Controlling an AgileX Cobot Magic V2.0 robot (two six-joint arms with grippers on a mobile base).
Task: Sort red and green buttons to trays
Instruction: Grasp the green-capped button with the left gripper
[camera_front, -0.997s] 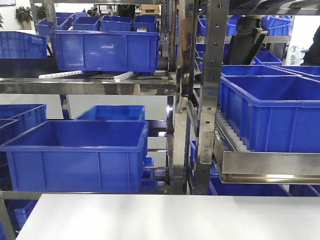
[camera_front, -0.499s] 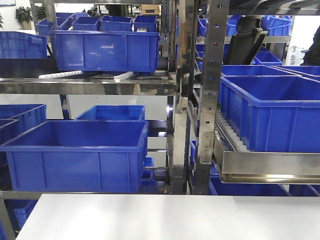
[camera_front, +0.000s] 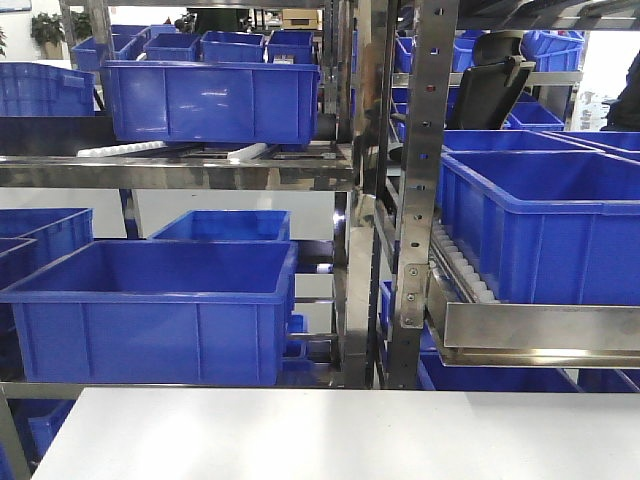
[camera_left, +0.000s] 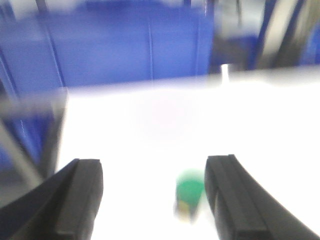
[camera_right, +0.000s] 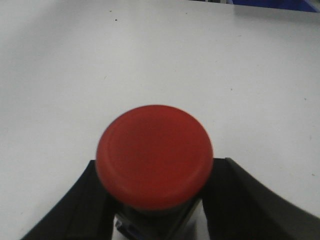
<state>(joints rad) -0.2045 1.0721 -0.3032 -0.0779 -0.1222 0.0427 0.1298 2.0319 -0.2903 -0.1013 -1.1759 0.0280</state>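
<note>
The red button (camera_right: 154, 155) fills the right wrist view, its cap toward the camera. Its dark body sits between the two black fingers of my right gripper (camera_right: 160, 167), which is shut on it above the white table (camera_right: 75, 60). The left wrist view is blurred. There the green button (camera_left: 190, 192) stands on the white table, inside the open left gripper (camera_left: 154, 170) and close to the right finger (camera_left: 227, 195); whether they touch I cannot tell. The trays are out of view. Neither gripper shows in the front view.
Steel racks (camera_front: 425, 200) with deep blue crates (camera_front: 160, 310) stand just past the table's far edge (camera_front: 300, 392). More blue crates (camera_front: 545, 225) sit on the right shelf. A blue crate (camera_left: 125, 45) shows behind the table in the left wrist view.
</note>
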